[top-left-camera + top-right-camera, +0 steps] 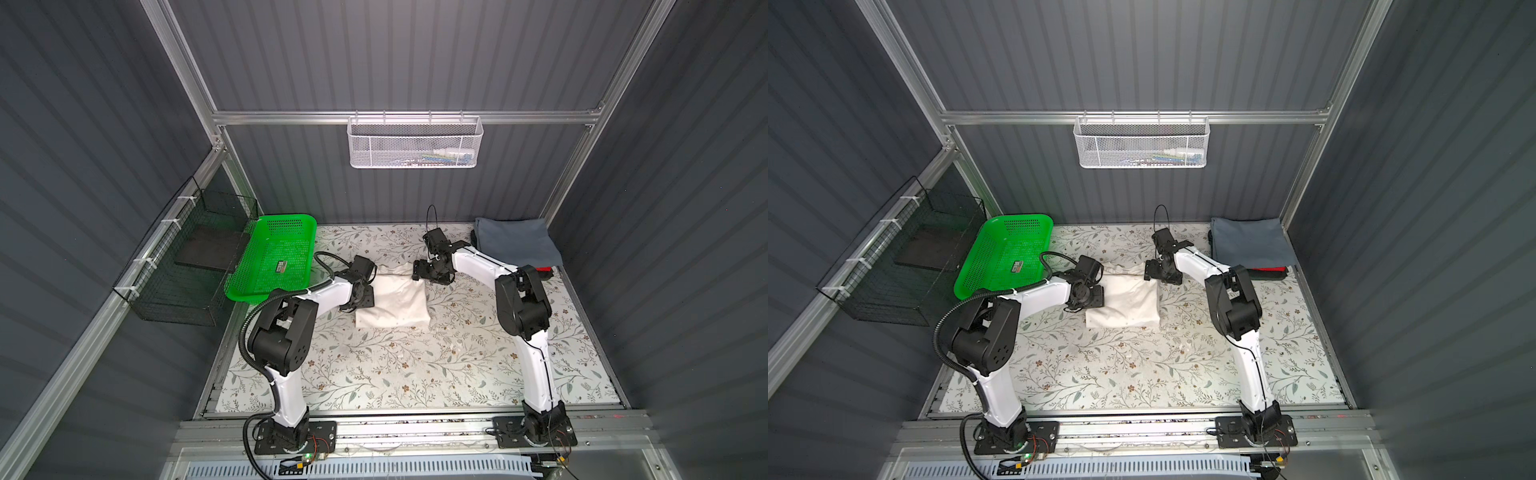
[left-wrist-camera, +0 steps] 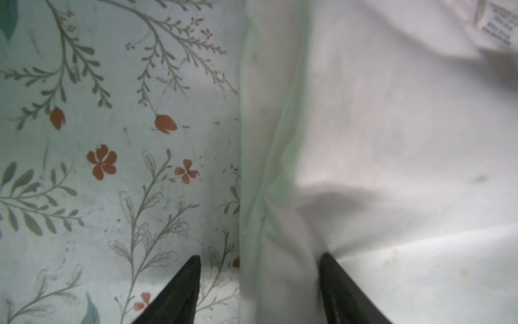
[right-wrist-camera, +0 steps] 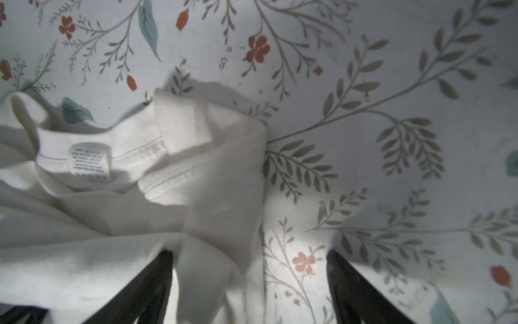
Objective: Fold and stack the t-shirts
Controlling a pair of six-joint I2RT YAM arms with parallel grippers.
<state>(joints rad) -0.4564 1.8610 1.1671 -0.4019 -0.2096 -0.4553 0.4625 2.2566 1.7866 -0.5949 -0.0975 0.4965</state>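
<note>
The left gripper (image 2: 260, 256) stands wide, its fingers astride the left edge of the white t-shirt (image 1: 395, 303), which lies folded mid-frame on the flowered table cover (image 1: 415, 374). The right gripper (image 3: 249, 252), also spread wide, sits at the shirt's upper right corner. A grey-blue t-shirt (image 1: 515, 245) tops a pile further right, and a green basket (image 1: 270, 257) sits at left.
</note>
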